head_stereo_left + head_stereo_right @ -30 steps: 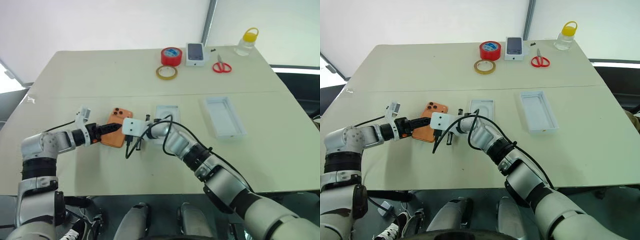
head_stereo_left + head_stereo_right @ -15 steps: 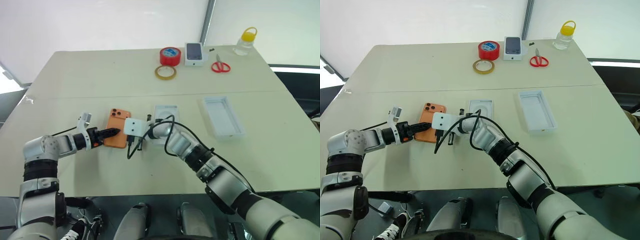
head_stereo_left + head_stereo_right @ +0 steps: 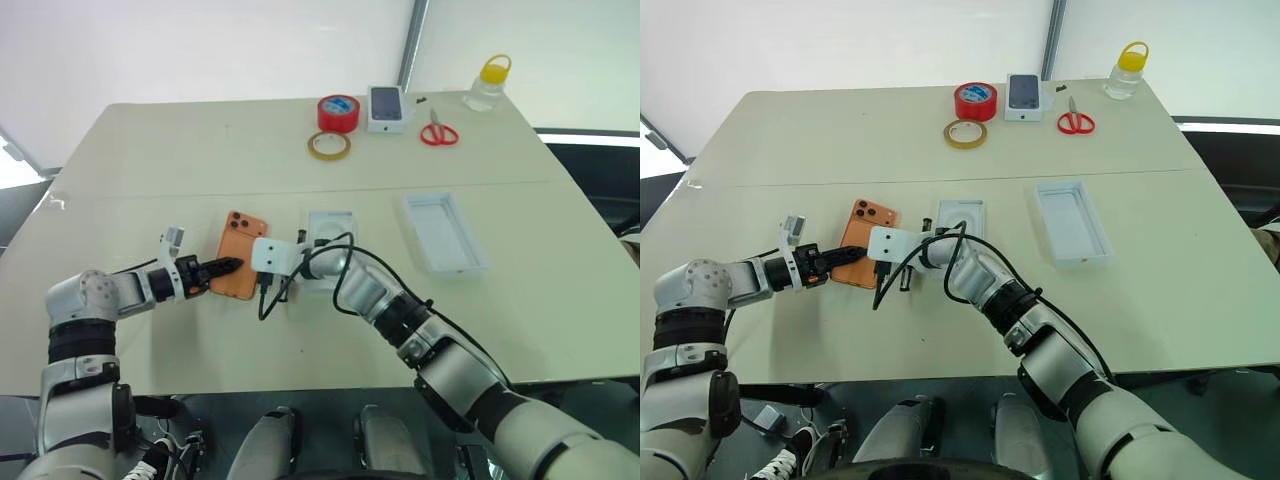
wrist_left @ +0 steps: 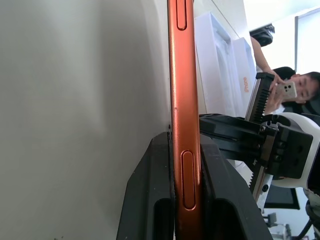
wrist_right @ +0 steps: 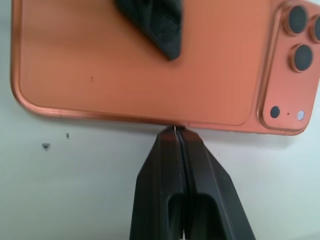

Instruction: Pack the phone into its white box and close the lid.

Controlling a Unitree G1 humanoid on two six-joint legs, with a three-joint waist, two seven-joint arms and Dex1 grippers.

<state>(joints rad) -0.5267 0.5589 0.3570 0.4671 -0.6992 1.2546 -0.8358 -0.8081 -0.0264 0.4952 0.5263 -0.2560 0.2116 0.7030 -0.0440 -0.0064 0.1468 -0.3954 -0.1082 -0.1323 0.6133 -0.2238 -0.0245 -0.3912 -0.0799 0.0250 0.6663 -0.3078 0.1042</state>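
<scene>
The orange phone lies back-up on the table, its lenses toward the far side. My left gripper is shut on the phone's left long edge, with one finger under it and the other on top. My right gripper is shut and empty, its tips pressed against the phone's opposite long edge. The white box sits just right of the phone, partly behind my right arm. The lid, a white tray, lies farther right.
At the table's far side are a red tape roll, a yellowish tape ring, a small box picturing a phone, red scissors and a yellow-capped bottle. A person sits to the right of the table.
My left gripper's fingers have closed onto the phone's edge. The right gripper has stayed shut against the phone's other edge.
</scene>
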